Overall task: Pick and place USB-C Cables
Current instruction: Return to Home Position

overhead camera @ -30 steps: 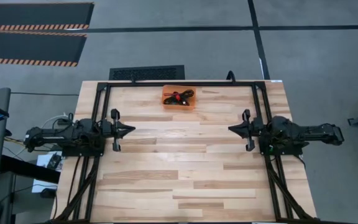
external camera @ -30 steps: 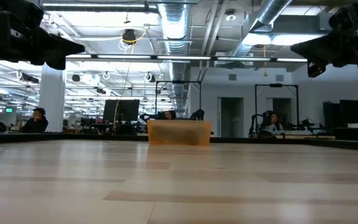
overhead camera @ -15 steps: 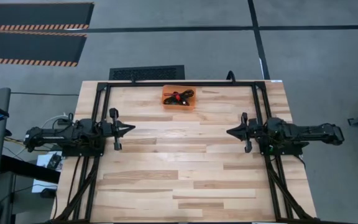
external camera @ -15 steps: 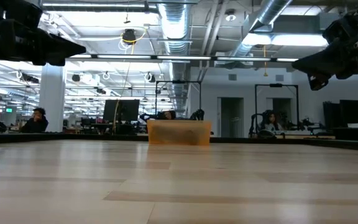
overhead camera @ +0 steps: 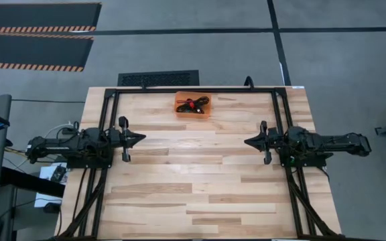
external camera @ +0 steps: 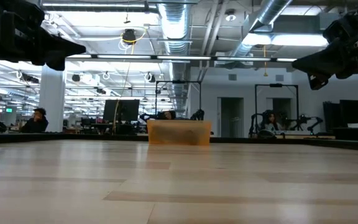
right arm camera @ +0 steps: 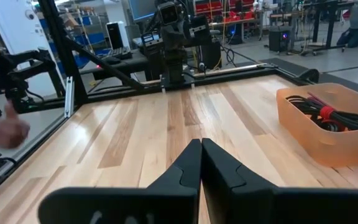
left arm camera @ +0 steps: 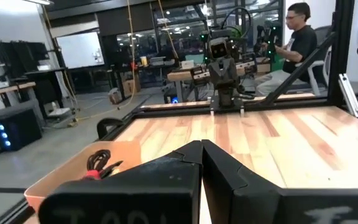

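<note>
The USB-C cables (overhead camera: 194,104) lie bunched, red and black, inside a small orange tray (overhead camera: 179,110) at the table's far middle; the right wrist view shows the cables (right arm camera: 325,112) in the tray (right arm camera: 316,146). My left gripper (overhead camera: 143,139) hovers shut over the table's left part, pointing level toward the right. My right gripper (overhead camera: 246,142) hovers shut over the right part, pointing level toward the left. Both are well short of the tray and hold nothing. In the wrist views the left gripper (left arm camera: 202,144) and right gripper (right arm camera: 201,142) show their fingertips closed together.
A black metal frame (overhead camera: 193,90) runs along the table's far edge and down both sides. Bare wood (overhead camera: 193,174) lies between the arms and toward the near edge. Beyond the table, a seated person (left arm camera: 300,37) and a person's hand (right arm camera: 5,130) show.
My right gripper has tipped its fingers down a little, to about level, and now sits slightly lower in the low view. The tray and cables have stayed where they were.
</note>
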Motion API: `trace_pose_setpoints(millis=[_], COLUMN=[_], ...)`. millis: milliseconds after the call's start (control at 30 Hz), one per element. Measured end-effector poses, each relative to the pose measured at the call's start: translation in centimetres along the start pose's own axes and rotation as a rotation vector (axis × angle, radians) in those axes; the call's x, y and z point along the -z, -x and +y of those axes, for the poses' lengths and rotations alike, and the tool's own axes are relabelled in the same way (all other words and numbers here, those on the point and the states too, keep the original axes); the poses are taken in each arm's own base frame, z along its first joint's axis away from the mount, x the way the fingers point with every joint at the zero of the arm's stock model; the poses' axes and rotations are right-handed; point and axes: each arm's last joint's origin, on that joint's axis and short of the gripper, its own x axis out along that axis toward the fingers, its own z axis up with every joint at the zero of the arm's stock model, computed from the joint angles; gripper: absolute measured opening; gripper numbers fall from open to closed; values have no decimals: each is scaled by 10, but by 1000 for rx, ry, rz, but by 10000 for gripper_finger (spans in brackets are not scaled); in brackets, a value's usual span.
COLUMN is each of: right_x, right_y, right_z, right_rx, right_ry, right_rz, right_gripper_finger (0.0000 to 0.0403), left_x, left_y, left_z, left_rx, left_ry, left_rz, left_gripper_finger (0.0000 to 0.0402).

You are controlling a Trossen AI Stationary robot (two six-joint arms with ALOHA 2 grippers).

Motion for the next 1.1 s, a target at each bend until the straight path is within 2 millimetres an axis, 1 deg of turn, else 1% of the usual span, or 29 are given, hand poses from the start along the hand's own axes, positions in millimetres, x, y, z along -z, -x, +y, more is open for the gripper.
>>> trace_pose_setpoints(millis=[1100], right_x=[0], right_y=[0], right_z=[0], right_rx=[1], right_ry=[2], right_rz=[3], right_gripper_finger=[34], left_x=[0], left_y=[0], left_z=[0], left_rx=[-2], left_ry=[-14], left_rz=[1], left_gripper_finger=[0])
